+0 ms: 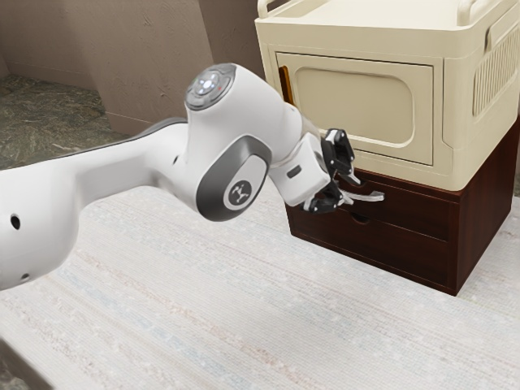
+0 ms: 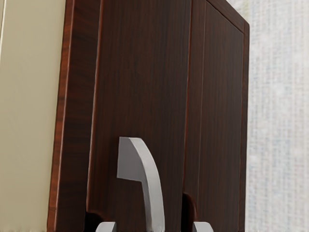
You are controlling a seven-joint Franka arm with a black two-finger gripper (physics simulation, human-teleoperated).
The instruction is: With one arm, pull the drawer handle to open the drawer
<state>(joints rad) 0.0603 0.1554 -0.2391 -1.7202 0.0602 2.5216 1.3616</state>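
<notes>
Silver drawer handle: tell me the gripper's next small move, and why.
Probably close the gripper on the silver handle before any pull: the open fingertips stand to either side of the bar, apparently with gaps, and the upper drawer looks shut, its front flush.

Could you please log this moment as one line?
pincer open, fingers either side of handle | upper drawer shut | next, likely: grip

Handle [image 2: 152, 191]: one end cut off by wrist view's edge. Arm [image 1: 49, 215]: cut off at exterior view's left.
</notes>
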